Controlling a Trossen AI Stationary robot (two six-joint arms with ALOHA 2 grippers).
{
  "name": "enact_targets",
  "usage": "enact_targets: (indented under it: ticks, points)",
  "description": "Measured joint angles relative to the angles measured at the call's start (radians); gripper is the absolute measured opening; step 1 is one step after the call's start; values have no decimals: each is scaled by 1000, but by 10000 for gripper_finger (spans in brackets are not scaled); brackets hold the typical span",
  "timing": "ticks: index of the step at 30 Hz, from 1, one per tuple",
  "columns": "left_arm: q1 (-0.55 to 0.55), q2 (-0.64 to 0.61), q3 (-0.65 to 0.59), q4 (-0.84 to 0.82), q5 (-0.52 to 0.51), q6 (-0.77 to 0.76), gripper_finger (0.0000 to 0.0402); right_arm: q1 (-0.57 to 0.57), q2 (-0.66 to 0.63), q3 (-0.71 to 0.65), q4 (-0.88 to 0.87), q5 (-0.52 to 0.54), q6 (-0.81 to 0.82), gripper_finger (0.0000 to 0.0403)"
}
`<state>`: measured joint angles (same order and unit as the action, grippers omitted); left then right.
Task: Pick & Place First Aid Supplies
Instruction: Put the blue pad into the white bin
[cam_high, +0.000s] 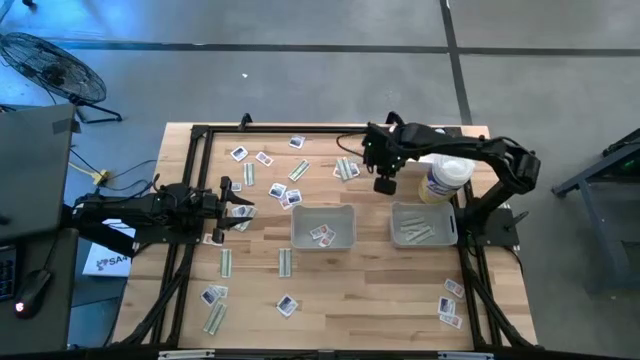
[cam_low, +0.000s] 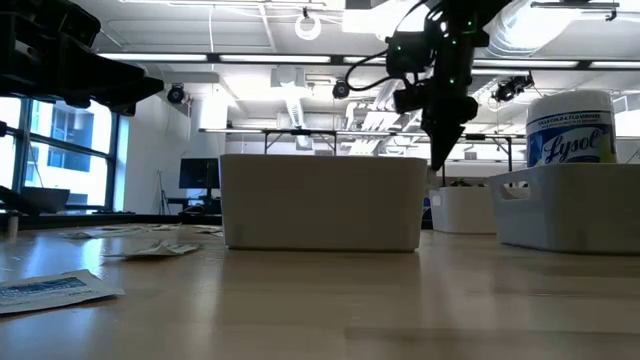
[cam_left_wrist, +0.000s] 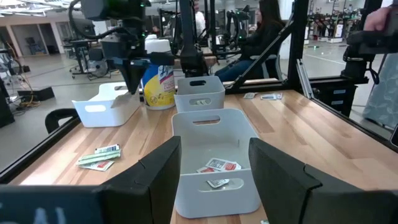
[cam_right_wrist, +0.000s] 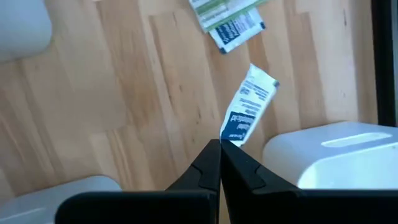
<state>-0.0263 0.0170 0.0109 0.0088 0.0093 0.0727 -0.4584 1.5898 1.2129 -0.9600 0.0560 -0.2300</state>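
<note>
Small first aid packets and pale green strips lie scattered flat on the wooden table. My right gripper hangs above the table's far half, between the two grey trays, pointing steeply down. It is shut on a white packet with dark blue print. My left gripper rests level at the table's left side, open, with nothing between its fingers. It faces the nearer tray. My right gripper pinches the packet's dark-printed end between its two fingertips. The fingers come from above, pointing down. The packet sticks out beyond the fingertips, lifted clear of the table.
The left tray holds a few square packets. The right tray holds strips. A white bottle stands just beyond the right tray, under the right arm. More packets lie near the front corners. Black frame rails border the table.
</note>
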Motion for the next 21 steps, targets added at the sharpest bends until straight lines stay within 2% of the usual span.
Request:
enact_targets:
  ticks: [9,13,16,21]
  points:
    - [0,0,0,0,0,0,186,-27,-36,85,-3,-47,-66,0]
    - [0,0,0,0,-1,0,186,-34,-47,126,-12,-34,-59,0]
    - [0,0,0,0,0,0,186,-78,-48,152,-48,12,57,0]
    - [0,0,0,0,0,0,186,-217,-48,145,-56,48,241,0]
